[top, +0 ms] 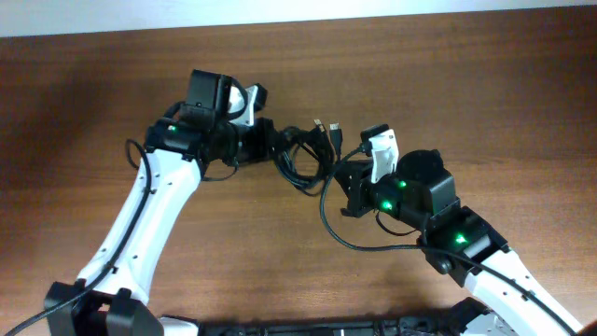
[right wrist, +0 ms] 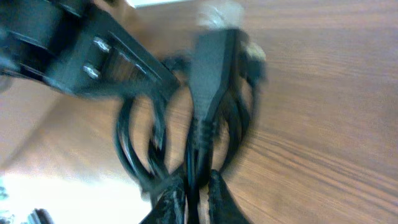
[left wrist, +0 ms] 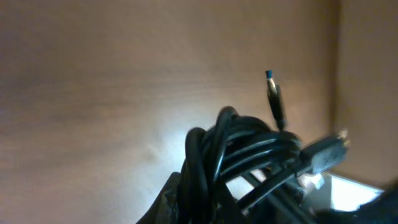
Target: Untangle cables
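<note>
My left tool [top: 269,142] is clamped on the cables [top: 300,155], a bunched tangle just ahead of its tips over the desk [top: 438,65]. My right tool [right wrist: 191,198] is narrowed, pinching part of the tangle. Loops spread beyond it, and two plugs [top: 326,129] stick out between both tools.

Tangled black cables [top: 300,154] above wooden table [top: 448,56]; left jaws, right jaws flanking.

White arms [top: 140,224], black joints [top: 431,189], green lights [top: 387,202]
</note>
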Available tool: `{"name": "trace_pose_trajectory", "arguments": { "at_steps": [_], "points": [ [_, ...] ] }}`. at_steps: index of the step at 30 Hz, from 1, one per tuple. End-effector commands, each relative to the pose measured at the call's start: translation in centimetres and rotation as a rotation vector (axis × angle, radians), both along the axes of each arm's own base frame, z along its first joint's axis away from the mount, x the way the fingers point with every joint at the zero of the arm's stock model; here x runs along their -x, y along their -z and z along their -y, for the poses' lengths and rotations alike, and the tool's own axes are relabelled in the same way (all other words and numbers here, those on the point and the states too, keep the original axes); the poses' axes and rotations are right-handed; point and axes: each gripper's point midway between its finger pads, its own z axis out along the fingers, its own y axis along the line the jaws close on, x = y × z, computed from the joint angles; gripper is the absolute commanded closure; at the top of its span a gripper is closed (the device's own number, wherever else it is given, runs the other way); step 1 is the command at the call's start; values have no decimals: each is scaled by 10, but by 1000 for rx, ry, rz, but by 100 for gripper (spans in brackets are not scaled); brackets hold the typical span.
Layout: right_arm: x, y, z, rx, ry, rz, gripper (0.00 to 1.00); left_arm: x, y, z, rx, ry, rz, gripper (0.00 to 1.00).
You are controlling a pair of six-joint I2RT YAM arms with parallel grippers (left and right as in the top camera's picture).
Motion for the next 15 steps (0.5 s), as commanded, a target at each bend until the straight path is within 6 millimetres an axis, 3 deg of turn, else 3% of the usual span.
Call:
{"name": "trace_pose_trajectory", "arguments": {
  "at_steps": [1, 3, 6, 9, 12, 15],
  "points": [
    [-2, 31, 10, 45, 80, -138, 80, -39, -23, -59, -40, -258, 97, 100],
    [4, 41, 1, 38, 30, -188, 65, -42, -26, -62, -42, -257, 120, 100],
    [3, 4, -24, -70, -115, -48, 49, -32, -26, -46, -75, -63, 207, 100],
    [-7, -14, -30, -104, -125, 41, 48, -13, -36, -9, -29, 212, 332, 100],
    [-11, -1, -32, -47, -152, 59, 48, 2, -38, 18, -15, 331, 371, 100],
    [-26, 17, -21, 16, -62, 36, 53, 15, -38, 38, -4, 389, 371, 100]
  ]
}}
